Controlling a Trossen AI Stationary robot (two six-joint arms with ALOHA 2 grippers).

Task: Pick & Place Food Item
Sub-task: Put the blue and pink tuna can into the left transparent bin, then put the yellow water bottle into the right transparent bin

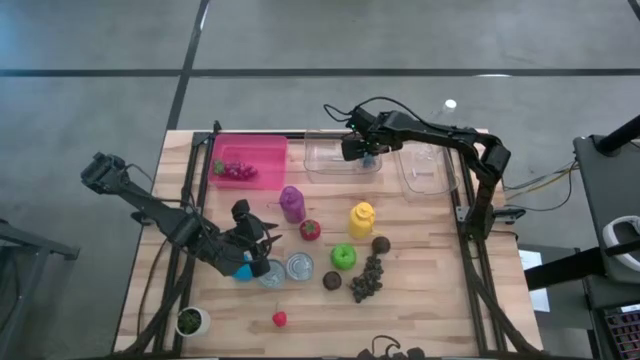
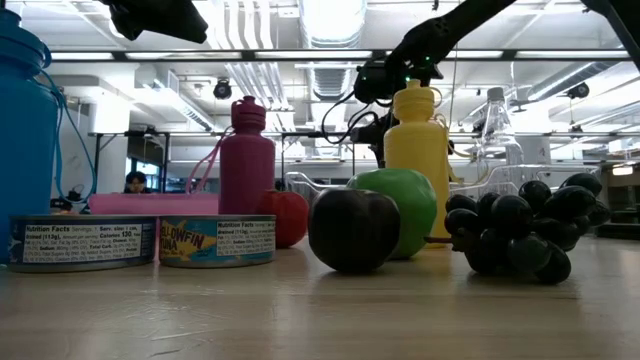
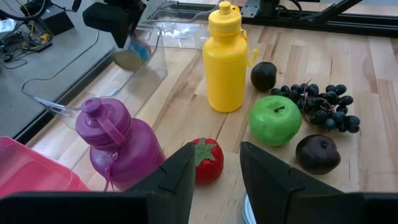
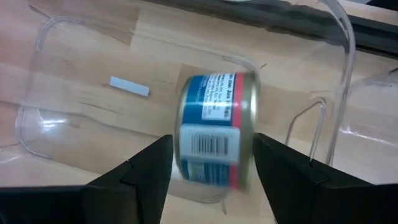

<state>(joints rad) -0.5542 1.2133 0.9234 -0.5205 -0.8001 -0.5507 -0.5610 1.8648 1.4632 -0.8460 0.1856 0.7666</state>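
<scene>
A blue-labelled tin can (image 4: 214, 130) lies on its side, blurred, between the fingers of my right gripper (image 4: 213, 155). The gripper stands open over the clear bin (image 1: 335, 160) at the table's far edge. The same can (image 3: 129, 53) shows tilted under that gripper in the left wrist view. My left gripper (image 3: 216, 168) hovers open and empty above the table's near left, facing a red tomato (image 3: 207, 160) and a purple bottle (image 3: 118, 140). My right gripper comes from above, pointing down, with its fingers at the can's two flat ends. One rim (image 4: 250, 134) sits next to a finger, while a thin gap shows at the other end (image 4: 178, 134). I cannot tell whether the fingers touch the can.
A pink bin (image 1: 247, 160) with grapes stands at the far left and a second clear bin (image 1: 430, 170) at the far right. Mid-table stand a yellow bottle (image 1: 361, 219), green apple (image 1: 343, 256), plums, dark grapes (image 1: 368, 280), two tins (image 1: 299, 266) and a blue bottle (image 1: 243, 270).
</scene>
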